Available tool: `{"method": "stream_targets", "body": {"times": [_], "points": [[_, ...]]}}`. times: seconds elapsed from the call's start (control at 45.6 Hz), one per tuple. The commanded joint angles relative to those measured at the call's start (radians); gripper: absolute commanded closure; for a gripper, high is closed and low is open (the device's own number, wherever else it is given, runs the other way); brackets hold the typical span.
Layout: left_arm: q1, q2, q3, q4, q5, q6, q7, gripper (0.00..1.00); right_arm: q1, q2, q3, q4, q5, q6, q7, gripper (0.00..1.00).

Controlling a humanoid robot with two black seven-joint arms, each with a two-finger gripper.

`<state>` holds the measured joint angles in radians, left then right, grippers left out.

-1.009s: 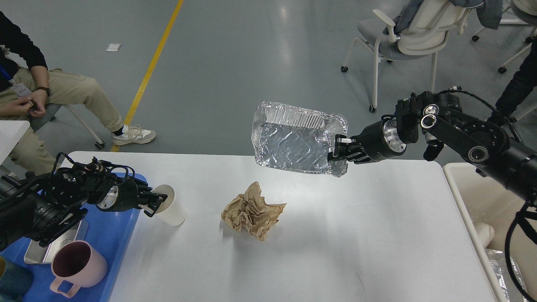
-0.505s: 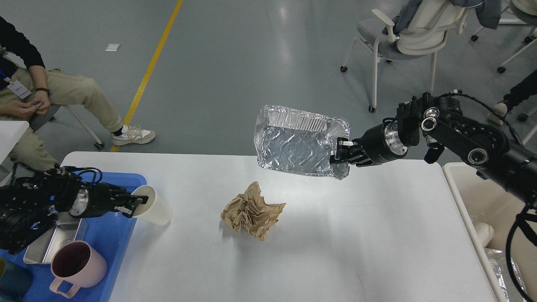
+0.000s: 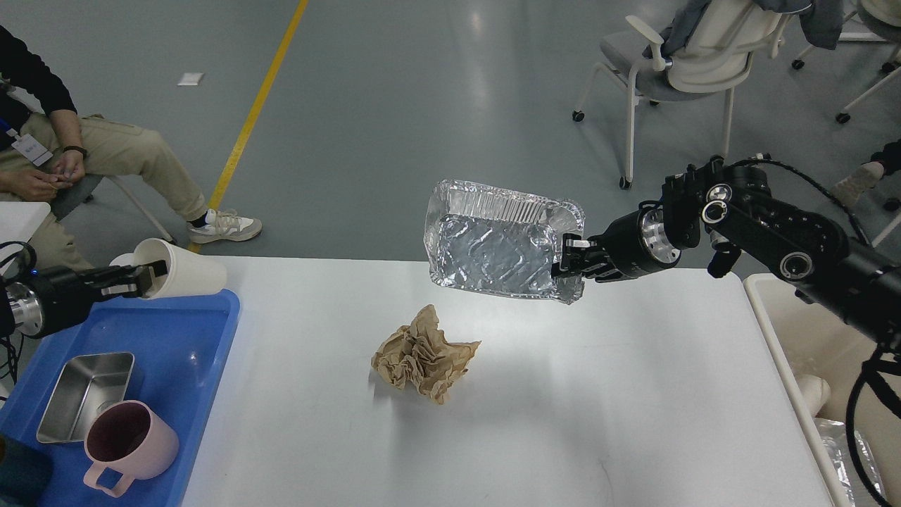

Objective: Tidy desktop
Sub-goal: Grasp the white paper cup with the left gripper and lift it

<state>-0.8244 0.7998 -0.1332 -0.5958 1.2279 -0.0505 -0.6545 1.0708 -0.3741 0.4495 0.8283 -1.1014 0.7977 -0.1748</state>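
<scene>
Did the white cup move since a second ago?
Yes. The left gripper carried the white cup left and away, from beside the blue tray's right edge to above its far edge; the crumpled paper stayed put.

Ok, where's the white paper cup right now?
In the head view, far left: the white paper cup is tipped sideways in the left claw, above the far edge of the blue plastic tray.
</scene>
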Motion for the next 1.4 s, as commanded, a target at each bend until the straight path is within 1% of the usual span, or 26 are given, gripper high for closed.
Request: {"method": "stream_targets", "body": {"times": [0.0,0.197,0.307,0.417,0.505,0.548,0.702,0.768,0.79,0.834,0.921,1.097,1.207,1.382], "points": [[0.007,0.053,-0.106,-0.070,-0.111,-0.006,0.000,0.98,0.001,-0.005,0.000,0.000,0.000,0.000,0.001,1.00],[0.041,0.147,-0.285,-0.245,-0.312,-0.046,0.009,0.98,-0.002,-0.002,0.000,0.000,0.000,0.000,0.000,1.00],[0.044,0.206,-0.381,-0.347,-0.418,-0.120,0.015,0.97,-0.003,0.001,-0.002,0.000,0.000,-0.002,0.000,1.00],[0.044,0.248,-0.437,-0.410,-0.453,-0.172,0.021,0.97,-0.003,0.001,0.000,0.002,0.000,-0.002,0.000,1.00],[0.036,0.256,-0.428,-0.433,-0.432,-0.199,0.027,0.96,0.003,0.003,0.000,0.003,0.000,-0.002,0.000,1.00],[0.016,0.262,-0.428,-0.433,-0.378,-0.216,0.030,0.96,0.004,0.003,0.000,0.005,0.000,-0.002,0.000,1.00],[-0.140,0.239,-0.431,-0.430,-0.032,-0.331,0.041,0.96,0.012,0.018,-0.003,0.005,0.000,-0.002,0.000,1.00],[-0.199,0.207,-0.430,-0.430,0.010,-0.380,0.046,0.95,0.014,0.027,-0.003,0.005,0.000,-0.002,0.000,1.00],[-0.252,0.175,-0.427,-0.430,0.024,-0.412,0.059,0.95,0.014,0.034,-0.003,0.005,0.000,-0.002,0.000,1.00],[-0.318,0.135,-0.396,-0.432,0.071,-0.451,0.079,0.95,0.015,0.043,-0.003,0.003,0.000,-0.003,0.000,1.00],[-0.419,0.075,-0.329,-0.430,0.166,-0.485,0.081,0.94,0.015,0.046,-0.002,0.003,-0.001,-0.008,0.000,1.00],[-0.599,-0.069,-0.160,-0.424,0.280,-0.514,0.079,0.94,0.017,0.044,-0.002,0.006,0.000,-0.008,0.000,1.00],[-0.714,-0.184,-0.042,-0.401,0.309,-0.514,0.078,0.94,0.017,0.044,-0.002,0.006,0.000,-0.008,0.000,1.00],[-0.803,-0.387,0.082,-0.312,0.318,-0.511,0.082,0.94,0.017,0.046,0.003,0.011,0.000,-0.011,0.000,1.00]]}}
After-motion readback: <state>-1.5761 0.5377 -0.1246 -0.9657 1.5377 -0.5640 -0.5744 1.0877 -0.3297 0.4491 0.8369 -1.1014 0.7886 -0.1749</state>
